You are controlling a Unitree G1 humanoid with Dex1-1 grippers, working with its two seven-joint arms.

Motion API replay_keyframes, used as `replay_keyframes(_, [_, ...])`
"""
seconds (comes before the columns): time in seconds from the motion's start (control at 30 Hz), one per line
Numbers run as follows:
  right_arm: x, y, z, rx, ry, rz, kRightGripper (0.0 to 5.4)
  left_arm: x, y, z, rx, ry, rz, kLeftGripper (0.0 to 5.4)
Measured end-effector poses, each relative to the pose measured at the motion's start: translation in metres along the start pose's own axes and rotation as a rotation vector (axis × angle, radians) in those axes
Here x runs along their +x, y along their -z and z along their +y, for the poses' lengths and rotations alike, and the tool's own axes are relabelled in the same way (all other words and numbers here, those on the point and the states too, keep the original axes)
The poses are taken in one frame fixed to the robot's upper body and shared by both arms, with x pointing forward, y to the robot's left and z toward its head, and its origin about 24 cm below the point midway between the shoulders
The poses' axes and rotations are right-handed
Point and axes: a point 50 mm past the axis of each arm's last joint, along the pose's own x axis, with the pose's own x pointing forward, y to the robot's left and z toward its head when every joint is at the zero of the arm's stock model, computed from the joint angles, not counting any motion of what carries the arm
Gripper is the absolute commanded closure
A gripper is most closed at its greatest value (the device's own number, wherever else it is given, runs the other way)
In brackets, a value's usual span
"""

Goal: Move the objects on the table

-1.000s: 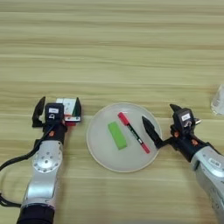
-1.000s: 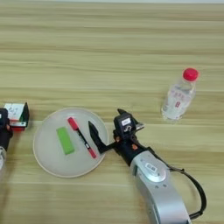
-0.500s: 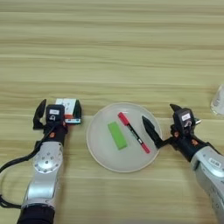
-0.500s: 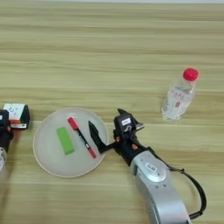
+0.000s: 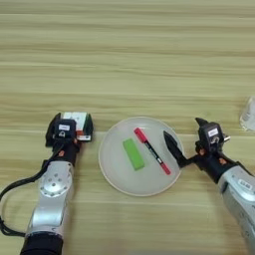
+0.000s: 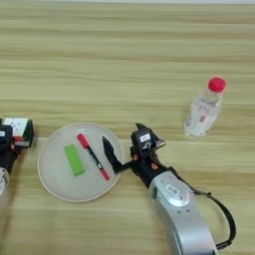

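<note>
I see right pincer (image 5: 182, 142) released, one finger over plate (image 5: 112, 169) rim; left pincer (image 5: 69, 130) grasping cube (image 5: 78, 122). Bottle (image 6: 203, 107) well apart; table (image 5: 127, 55) far half open.

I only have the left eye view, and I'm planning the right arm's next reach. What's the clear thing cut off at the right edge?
Observer: A clear bottle, standing upright on the table.
Operator: Is it closed?
Observer: Yes, a red cap sits on top.
Operator: Is the right gripper touching it?
Observer: No. The right gripper is open at the plate's rim, with bare table between it and the bottle.
</note>
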Motion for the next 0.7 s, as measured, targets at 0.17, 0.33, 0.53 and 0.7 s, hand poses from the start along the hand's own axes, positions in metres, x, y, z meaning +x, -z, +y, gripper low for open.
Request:
replay_keyframes(0.17, [0.0002, -0.0002, -0.0006, -0.001, 0.002, -0.001, 0.00, 0.0000, 0.0000, 0.0001, 0.000, -0.002, 0.000, 1.98])
replay_keyframes(0.33, [0.0006, -0.0003, -0.0012, -0.001, 0.004, -0.001, 0.00, 0.0000, 0.0000, 0.0002, 0.000, -0.003, 0.000, 2.09])
replay_keyframes(0.53, [0.0009, 0.0003, -0.0015, 0.000, 0.005, 0.001, 0.00, 0.0000, 0.0001, 0.0003, 0.000, -0.003, 0.000, 2.09])
replay_keyframes(0.7, [0.0014, 0.0014, -0.0018, 0.002, 0.006, 0.006, 0.00, 0.0000, -0.0001, 0.0005, -0.002, -0.002, -0.001, 2.09])
